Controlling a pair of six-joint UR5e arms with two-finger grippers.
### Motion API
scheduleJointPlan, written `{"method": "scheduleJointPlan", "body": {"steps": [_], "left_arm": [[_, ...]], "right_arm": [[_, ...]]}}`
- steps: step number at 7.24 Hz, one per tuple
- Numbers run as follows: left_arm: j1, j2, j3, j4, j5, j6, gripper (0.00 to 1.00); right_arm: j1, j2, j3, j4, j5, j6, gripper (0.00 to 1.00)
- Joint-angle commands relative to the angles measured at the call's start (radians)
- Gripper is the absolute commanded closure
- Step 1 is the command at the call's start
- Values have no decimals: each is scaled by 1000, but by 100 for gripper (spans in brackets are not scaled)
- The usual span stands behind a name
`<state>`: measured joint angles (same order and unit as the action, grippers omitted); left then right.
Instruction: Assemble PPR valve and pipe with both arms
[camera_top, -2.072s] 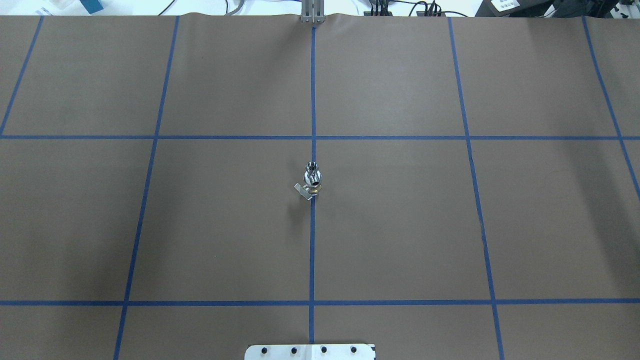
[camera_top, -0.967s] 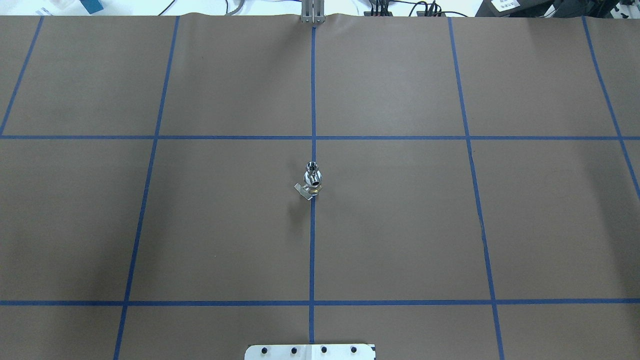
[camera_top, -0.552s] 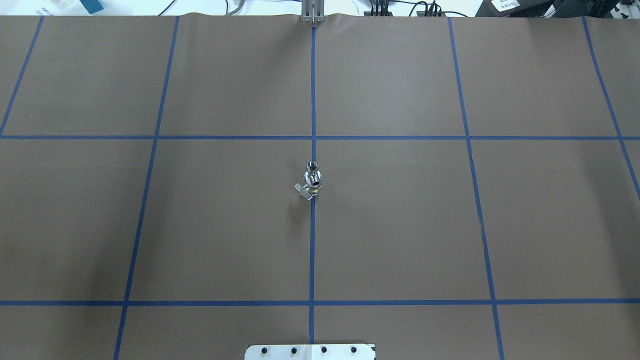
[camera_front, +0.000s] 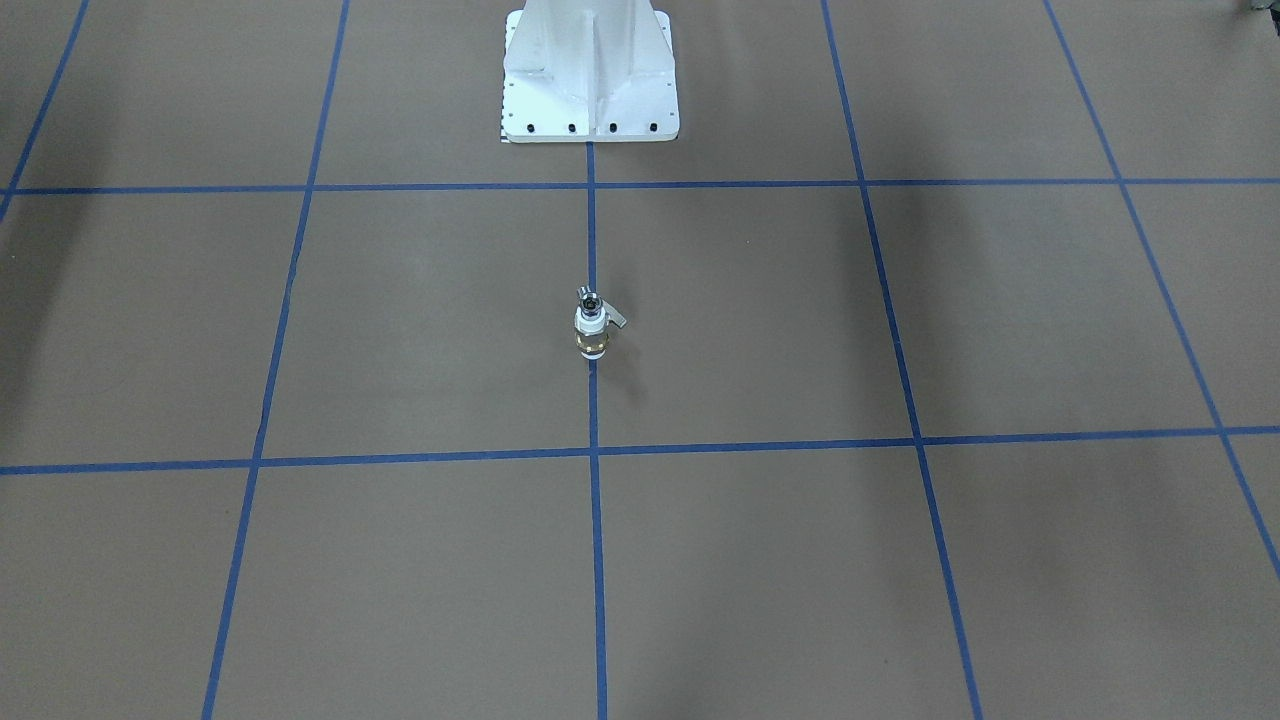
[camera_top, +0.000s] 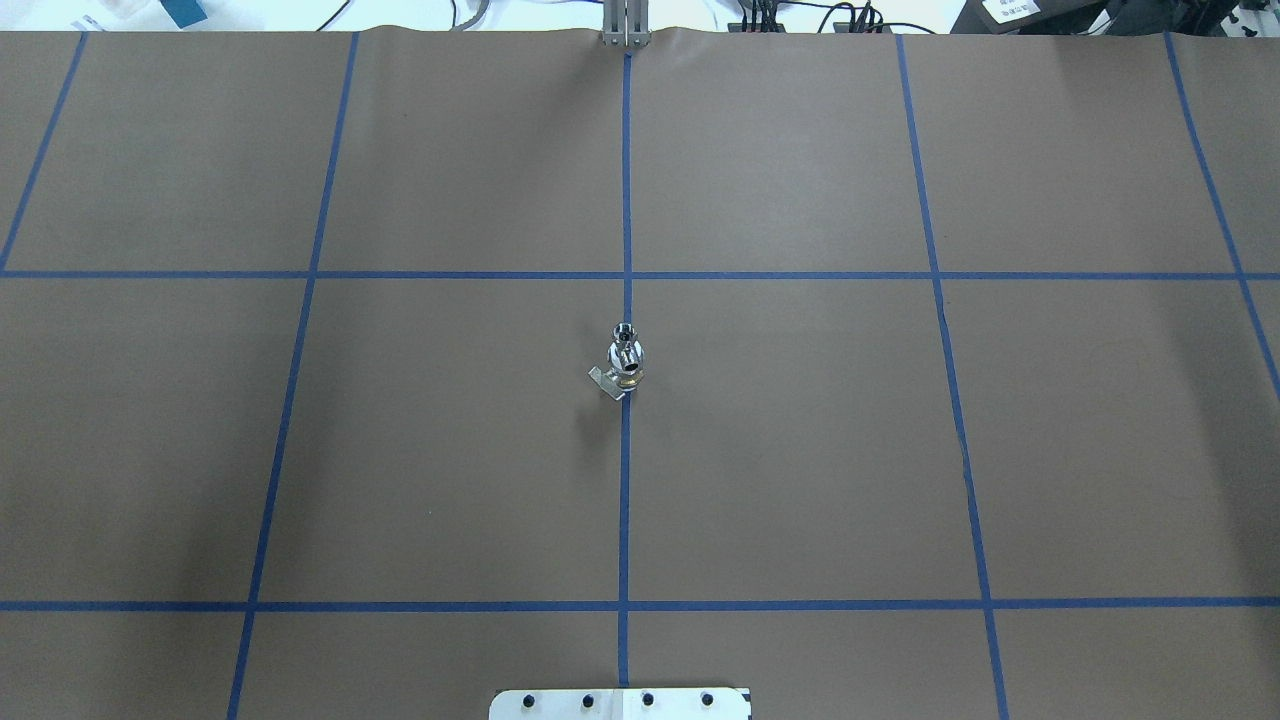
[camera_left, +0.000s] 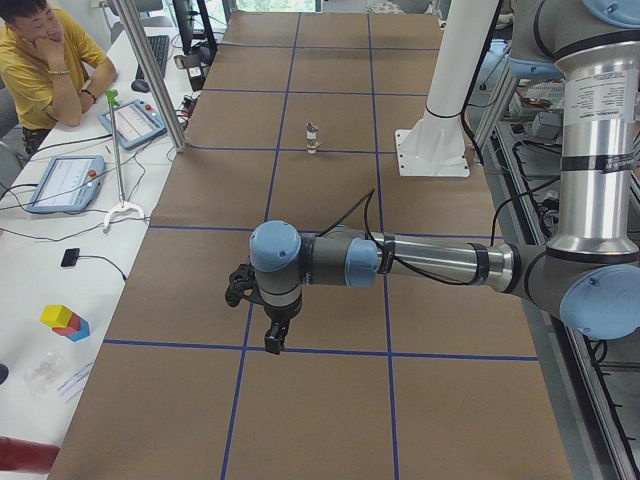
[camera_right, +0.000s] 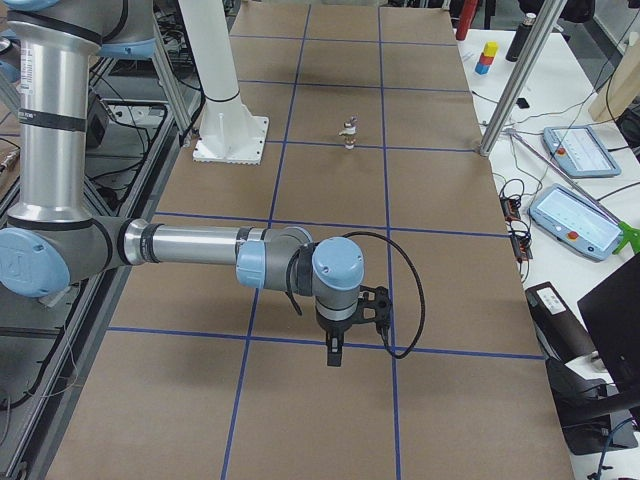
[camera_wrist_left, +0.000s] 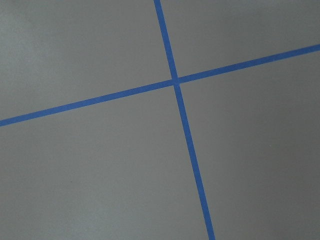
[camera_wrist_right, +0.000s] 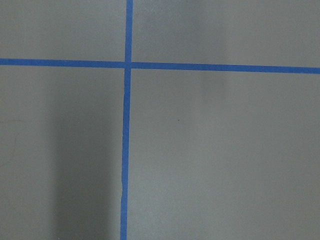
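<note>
Looks pretty much done to me. Nearest the robot's edge of the brown paper-covered tabletop (camera_top: 820, 470) sits the white metal pedestal base (camera_front: 590, 90). Dead centre, on the blue tape line (camera_top: 625, 500), the stubby white-and-brass PPR valve (camera_front: 591, 338) stands upright with the silvery-grey metal pipe stub (camera_front: 588, 299) seated in its top end, so the joint seems made. The black two-finger left tool (camera_left: 272, 342) and right tool (camera_right: 334, 356) hover over the left and right ends, well apart from it. Can't tell how open either is, but there's nothing in them. Nothing obvious left.
</note>
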<state>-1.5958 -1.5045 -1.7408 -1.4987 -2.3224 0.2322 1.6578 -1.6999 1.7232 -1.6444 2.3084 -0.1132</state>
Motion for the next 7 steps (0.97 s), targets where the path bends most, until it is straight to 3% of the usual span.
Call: {"method": "scheduleJointPlan", "body": {"steps": [1, 7], "left_arm": [[-1, 1, -10, 0, 1, -1, 0], [-1, 29, -40, 2, 2, -2, 0]], "right_arm": [[0, 0, 1, 0, -1, 1, 0], [0, 3, 9, 2, 6, 1, 0]]}}
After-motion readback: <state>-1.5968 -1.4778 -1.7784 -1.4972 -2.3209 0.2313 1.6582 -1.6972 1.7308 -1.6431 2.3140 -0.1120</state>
